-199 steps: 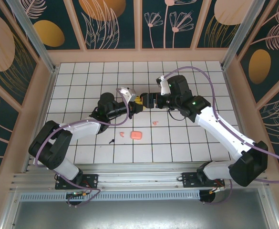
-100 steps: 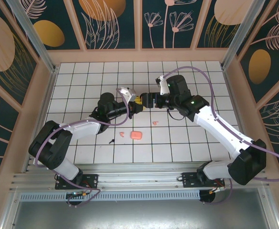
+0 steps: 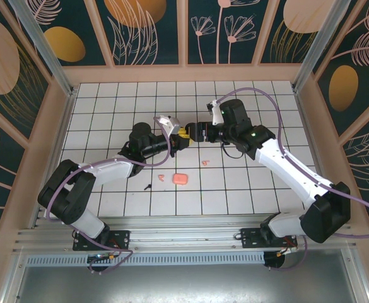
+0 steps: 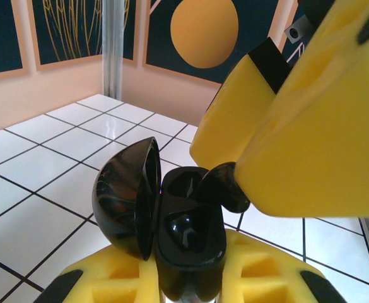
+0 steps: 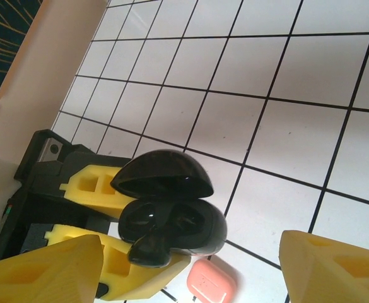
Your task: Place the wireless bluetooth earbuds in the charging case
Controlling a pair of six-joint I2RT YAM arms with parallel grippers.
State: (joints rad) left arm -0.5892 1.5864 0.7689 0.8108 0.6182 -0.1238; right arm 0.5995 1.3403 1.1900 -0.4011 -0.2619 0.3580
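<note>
**A:** Where is the black case (image 4: 184,233)?

**B:** It is off the desk (image 3: 108,107), above the middle tiles. The left end effector (image 3: 180,139) is clamped on its lower half, with yellow pads on both sides. Its lid (image 4: 124,196) is swung up and stands beside the open body.

**A:** And the earbuds?

**B:** One black earbud (image 4: 225,186) sits at the rim of the case, half over the edge and clear of the yellow fingers (image 4: 285,126) of the right end effector (image 3: 195,132). That end effector's jaws stand well apart, and nothing is pinched between them.

**A:** Is the black earbud seated in a well?

**B:** No, it rests on the lip. The wells are glossy and dark, so I cannot tell what lies inside them.

**A:** What crowds the opening?

**B:** The raised lid stands on one side and the right end effector's finger is close by on the other. The two end effectors meet nose to nose.

**A:** What else is on the desk?

**B:** A shut pink case (image 3: 180,179) lies below the arms. One pink earbud (image 3: 204,162) lies to its right and another (image 3: 161,177) just to its left. A small dark piece (image 3: 147,187) lies further left, too small to name for sure.
</note>
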